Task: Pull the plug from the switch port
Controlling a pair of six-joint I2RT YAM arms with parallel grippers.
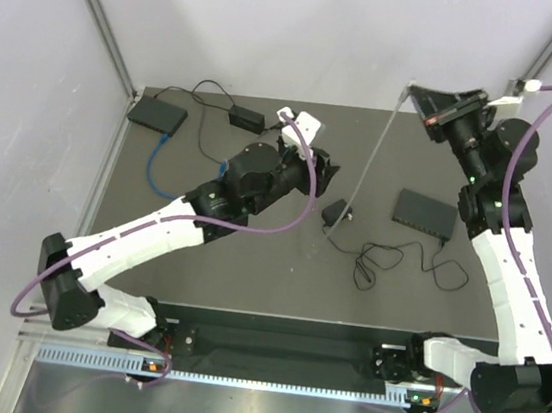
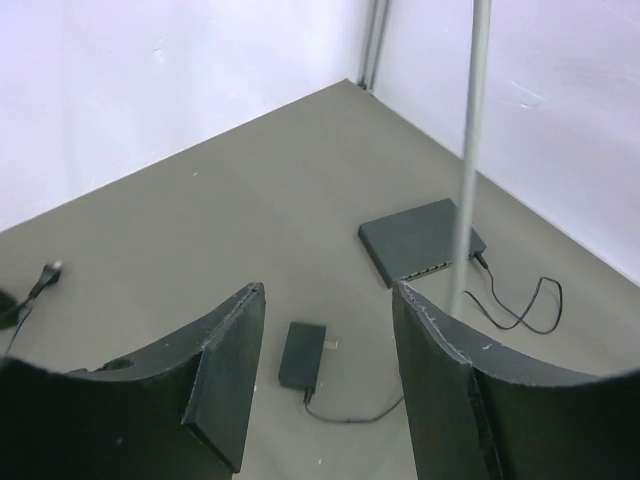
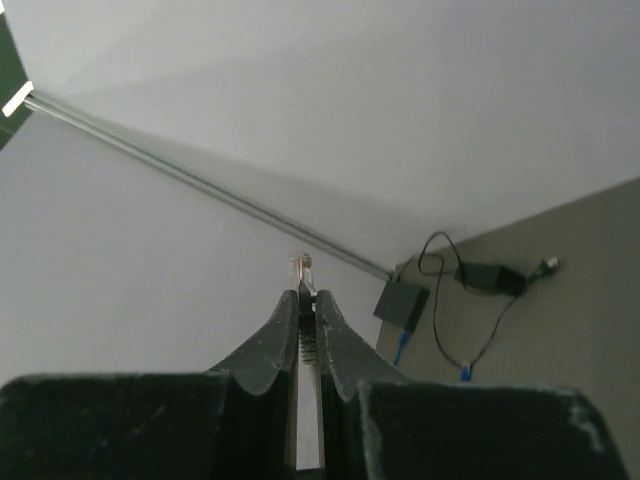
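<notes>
Right gripper (image 1: 418, 91) clenched on plug (image 3: 301, 268), held high at far right, well apart from switch (image 1: 424, 213); left gripper (image 1: 320, 177) released over mid-table.

Dark table (image 1: 248, 274). The left arm reaches from the near left to the centre, jaws spread and holding nothing, with the power adapter (image 2: 302, 352) on the table below the gap. The right arm is raised at the right, jaws pressed together with the clear plug tip poking out past the fingertips. The switch lies flat on the right of the table, with a thin black lead (image 1: 401, 257) looping near it. A second black box (image 1: 156, 113) sits at the far left with a blue cable (image 1: 160, 167) attached. A grey cable (image 1: 366, 167) hangs from the plug down to the table just beside the adapter.
</notes>
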